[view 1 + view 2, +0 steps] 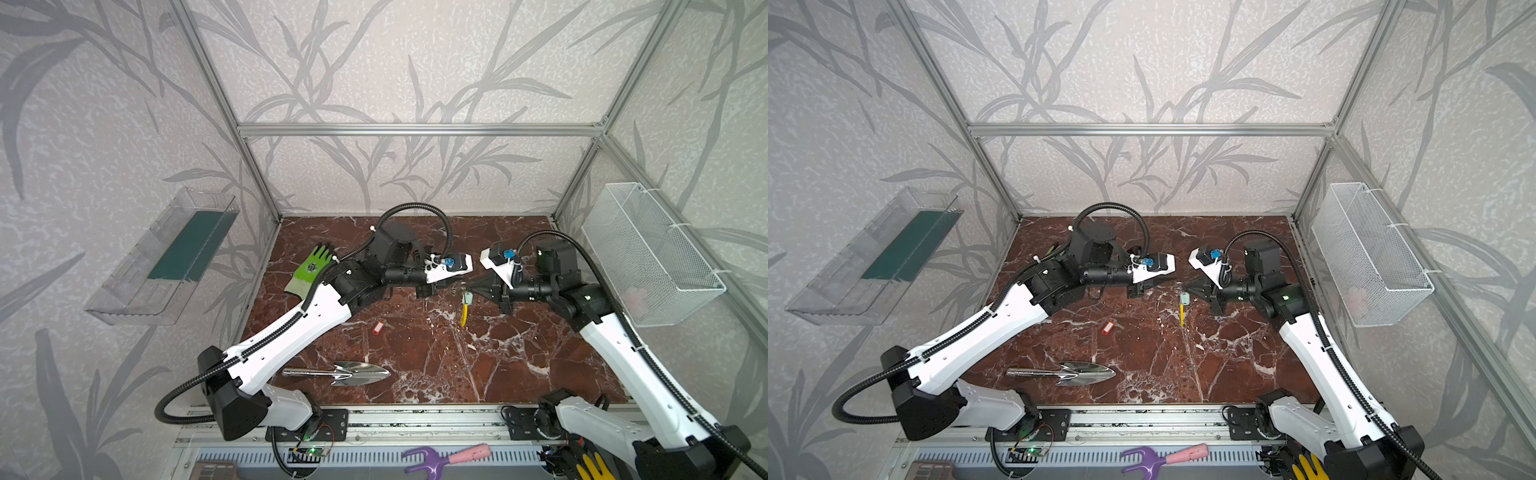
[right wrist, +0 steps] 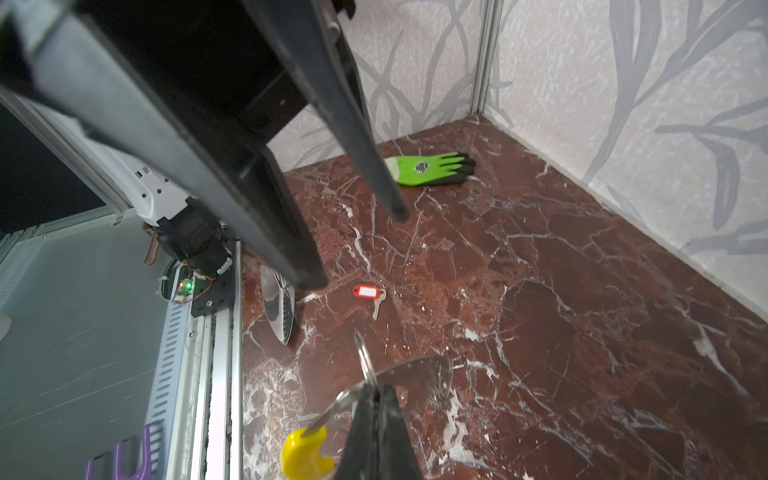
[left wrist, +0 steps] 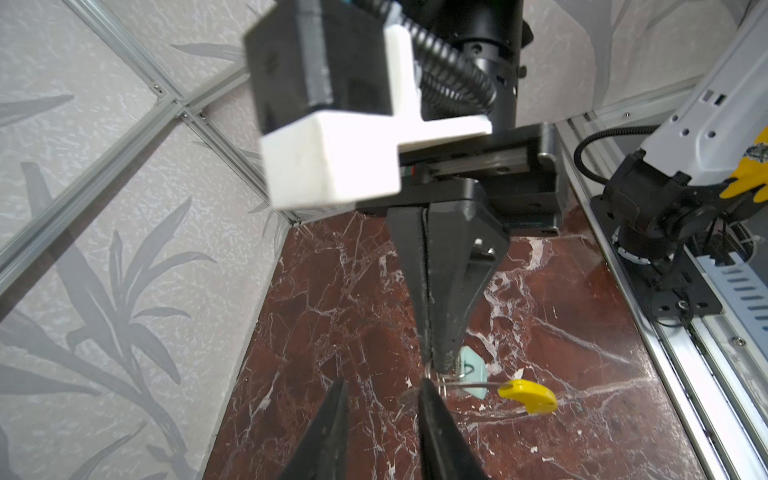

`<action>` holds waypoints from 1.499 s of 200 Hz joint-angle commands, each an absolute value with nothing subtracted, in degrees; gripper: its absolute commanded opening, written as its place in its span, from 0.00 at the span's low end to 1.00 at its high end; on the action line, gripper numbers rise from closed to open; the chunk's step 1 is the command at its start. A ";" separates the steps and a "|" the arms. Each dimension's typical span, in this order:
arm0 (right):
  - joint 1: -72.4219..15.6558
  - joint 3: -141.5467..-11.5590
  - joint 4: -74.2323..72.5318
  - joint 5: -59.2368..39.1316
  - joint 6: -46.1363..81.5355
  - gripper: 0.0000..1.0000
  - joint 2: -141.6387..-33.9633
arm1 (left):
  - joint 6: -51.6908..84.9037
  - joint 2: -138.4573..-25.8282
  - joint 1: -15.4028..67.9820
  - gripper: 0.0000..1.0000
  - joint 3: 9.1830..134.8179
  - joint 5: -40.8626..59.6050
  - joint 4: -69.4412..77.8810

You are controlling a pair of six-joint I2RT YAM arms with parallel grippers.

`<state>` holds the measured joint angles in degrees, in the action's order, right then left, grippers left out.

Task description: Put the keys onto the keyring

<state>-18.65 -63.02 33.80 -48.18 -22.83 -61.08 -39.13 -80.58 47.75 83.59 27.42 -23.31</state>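
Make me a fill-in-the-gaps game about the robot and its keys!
The right gripper is shut on the ____. The key lying alone on the table has a ____ tag. The glove by the back wall is mostly ____. The left gripper is not shut but ____.
Missing words: keyring; red; green; open.

light: bright, even | shadows: soft | glare: trowel | blur: wrist-view foreground | edges: bowed

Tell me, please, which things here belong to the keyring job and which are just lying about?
Job: keyring, mint-tagged key, red-tagged key, right claw gripping the keyring.
Lying about: green glove, trowel, purple rake, wire basket.
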 commanded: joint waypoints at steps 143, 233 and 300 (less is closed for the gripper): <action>-22.31 -69.29 41.40 -41.31 -23.85 0.00 -63.09 | -44.08 -86.47 50.89 0.28 89.56 21.33 -32.76; -22.58 -68.77 38.57 -40.39 -23.47 0.01 -62.60 | -43.32 -87.10 50.98 0.00 88.77 23.73 -31.49; -16.17 -58.46 28.43 -34.72 -21.39 0.28 -54.00 | -34.04 -81.54 47.63 0.00 79.77 27.40 -16.47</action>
